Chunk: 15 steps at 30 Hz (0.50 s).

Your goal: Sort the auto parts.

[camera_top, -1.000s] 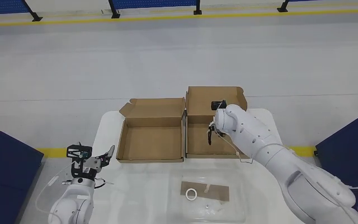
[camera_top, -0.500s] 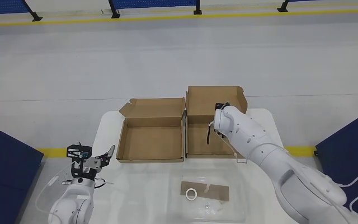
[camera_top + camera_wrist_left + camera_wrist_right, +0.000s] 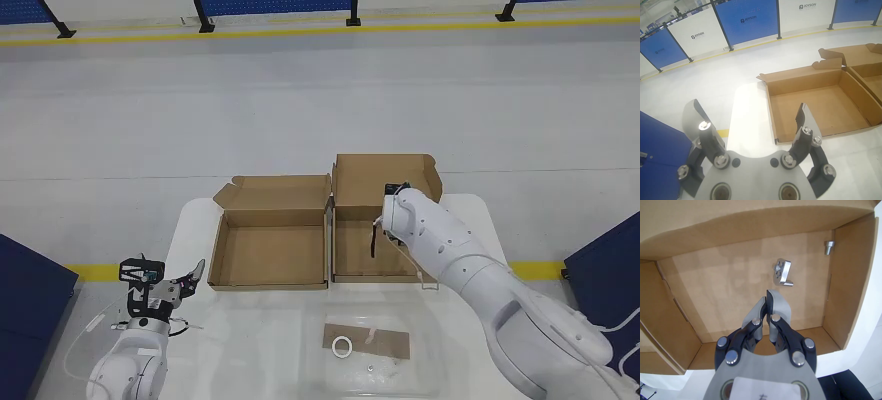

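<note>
Two open cardboard boxes stand side by side and touching at the 12 o'clock end of the counter (image 3: 250, 320): the left box (image 3: 270, 245) and the right box (image 3: 350, 235). Both are shallow, square and plain brown, with raised flaps along their far walls.

One bracket (image 3: 782, 273) and one bolt (image 3: 829, 247) lie on the floor of the right box. The bracket is bright metal, a flat plate drilled with several round holes and bent into an L. It lies just beyond the tips of the right gripper (image 3: 767, 294). The bolt is short and silvery, with a round head and a threaded shank, and it rests against a side wall near a corner.

One clear plastic tray (image 3: 420, 375) sits at 6 o'clock. It holds one white ring (image 3: 342, 347), one brown card strip (image 3: 385, 343) and a few bits (image 3: 372, 370) too small to tell.

There are two grippers, each with grey metal fingers and black ribbed pads. The right one hangs over the right box with its fingers pressed together. The left gripper (image 3: 749, 109) is at 8 o'clock by the counter's edge, spread wide, with the left box beyond it.

The counter is smooth, white and glossy, with rounded corners. The floor (image 3: 300, 100) around it is pale and glossy, and a yellow line (image 3: 300, 30) crosses it at 12 o'clock. Behind that line stand blue and white panels (image 3: 749, 20) on black posts.
</note>
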### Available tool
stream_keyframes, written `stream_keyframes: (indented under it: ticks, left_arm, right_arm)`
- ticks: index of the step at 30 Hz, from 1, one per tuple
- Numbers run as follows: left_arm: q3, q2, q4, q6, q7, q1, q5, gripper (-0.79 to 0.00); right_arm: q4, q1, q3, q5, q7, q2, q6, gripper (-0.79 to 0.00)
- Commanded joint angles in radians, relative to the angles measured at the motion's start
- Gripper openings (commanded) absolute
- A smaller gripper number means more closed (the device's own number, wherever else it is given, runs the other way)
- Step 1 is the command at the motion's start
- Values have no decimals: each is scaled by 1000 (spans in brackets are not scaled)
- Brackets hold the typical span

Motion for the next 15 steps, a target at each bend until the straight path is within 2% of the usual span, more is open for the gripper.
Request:
stream_keyframes:
  ticks: [1,15]
  left_arm:
    - [0,0,0,0,0,0,0,0]
    - [0,0,0,0,0,0,0,0]
  right_arm:
    - [7,-3,2,-5,-1,-3,-2,-785]
    - [58,-11,15,-39,-2,-27,-16,-785]
